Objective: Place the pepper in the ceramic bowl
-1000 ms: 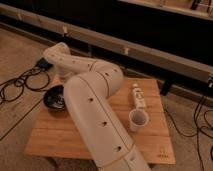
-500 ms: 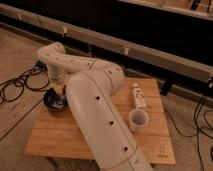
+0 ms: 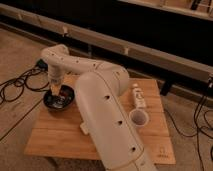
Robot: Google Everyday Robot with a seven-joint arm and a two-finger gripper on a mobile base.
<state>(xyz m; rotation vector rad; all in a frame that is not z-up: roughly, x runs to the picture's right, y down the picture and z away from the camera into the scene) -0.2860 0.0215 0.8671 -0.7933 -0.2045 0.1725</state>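
Note:
The ceramic bowl (image 3: 58, 101) is round and dark and sits at the left end of the wooden table (image 3: 60, 137). My gripper (image 3: 56, 91) points down, right over the bowl and just inside its rim, at the end of the big white arm that fills the middle of the view. A small reddish-brown patch (image 3: 65, 92) shows beside the gripper tip inside the bowl. I cannot tell whether it is the pepper, or whether it is held or lying in the bowl.
A white cup (image 3: 138, 118) stands on the table's right part. A pale elongated item (image 3: 137, 95) lies behind it. Cables run over the floor at the left (image 3: 17, 84) and right (image 3: 204, 117). A dark low wall runs behind the table.
The arm's end has shifted a little sideways and is now over the bowl. The bowl, the cup and the pale item have not moved.

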